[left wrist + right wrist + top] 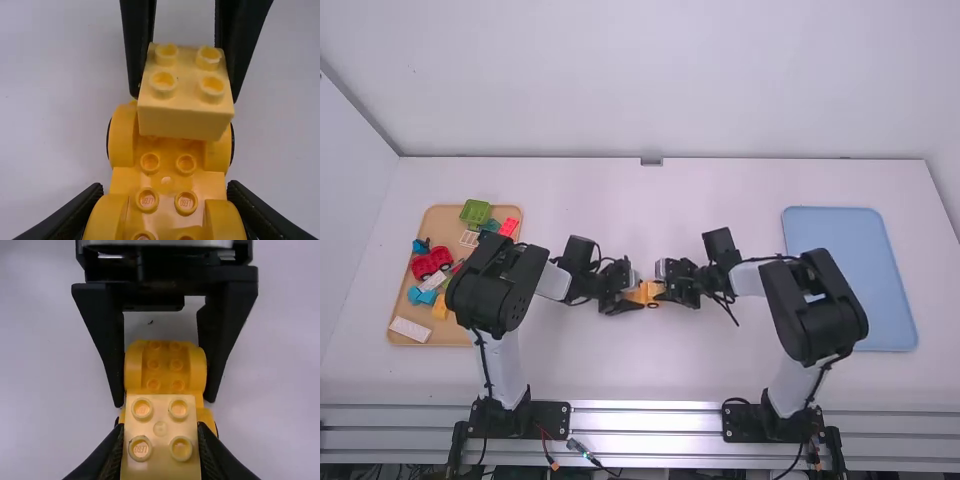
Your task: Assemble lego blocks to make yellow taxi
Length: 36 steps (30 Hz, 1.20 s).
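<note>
Your left gripper, 9 o'clock: closed on base. Right gripper, 3 o'clock: closed on block. Both likely light, stiff, slick: grip opposite sides.

On the white table, the left gripper and right gripper met nearly tip to tip around yellow-orange toy blocks. A tan tray, partly behind the left arm, held a green crate-like piece, a red wheeled piece and other blocks. A blue tray lay partly behind the right arm.
</note>
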### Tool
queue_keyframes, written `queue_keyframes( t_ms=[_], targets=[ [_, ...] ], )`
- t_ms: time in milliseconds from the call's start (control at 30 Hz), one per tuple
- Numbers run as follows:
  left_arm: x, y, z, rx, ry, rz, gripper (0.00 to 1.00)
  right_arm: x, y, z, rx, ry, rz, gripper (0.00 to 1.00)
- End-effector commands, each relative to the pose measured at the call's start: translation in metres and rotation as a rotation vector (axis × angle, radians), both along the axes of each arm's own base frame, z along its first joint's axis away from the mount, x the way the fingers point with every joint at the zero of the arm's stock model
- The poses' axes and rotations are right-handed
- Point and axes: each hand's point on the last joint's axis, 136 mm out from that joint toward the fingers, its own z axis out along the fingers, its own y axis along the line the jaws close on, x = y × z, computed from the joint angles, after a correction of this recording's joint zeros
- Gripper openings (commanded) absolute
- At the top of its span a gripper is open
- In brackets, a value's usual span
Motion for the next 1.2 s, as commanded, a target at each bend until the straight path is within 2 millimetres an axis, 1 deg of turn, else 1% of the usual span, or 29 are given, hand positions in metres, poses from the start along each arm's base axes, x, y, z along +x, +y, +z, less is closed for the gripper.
queue_keyframes(
  t_ms=[0,133,500,833,933,967,1000,1167],
  targets=[
    [-0.010,0.001,-0.007,0.005,0.050,-0.009,0.54,-0.002,0.008,0.001,0.001,-0.010,0.026,0.00],
    [-0.014,0.001,-0.009,0.010,0.023,-0.038,0.54,0.000,0.007,-0.003,-0.022,-0.016,0.018,0.00],
    [-0.014,0.001,-0.009,0.008,0.027,-0.032,0.56,0.001,0.005,-0.006,-0.042,-0.010,0.002,0.00],
    [-0.009,0.000,-0.006,0.000,0.023,-0.017,0.56,0.001,0.004,-0.006,-0.044,-0.004,0.000,0.00],
    [-0.006,0.000,-0.006,0.002,0.031,0.001,0.56,0.005,0.003,-0.008,-0.062,0.009,-0.036,0.00],
    [-0.006,0.000,-0.006,0.003,0.030,0.000,0.57,0.006,0.002,-0.009,-0.065,0.010,-0.039,0.00],
    [-0.007,0.000,-0.007,0.004,0.029,-0.002,0.56,0.006,0.002,-0.009,-0.069,0.009,-0.041,0.00],
    [-0.010,0.001,-0.008,0.006,0.039,-0.002,0.56,0.007,0.002,-0.009,-0.070,0.001,-0.039,0.00]
  ],
)
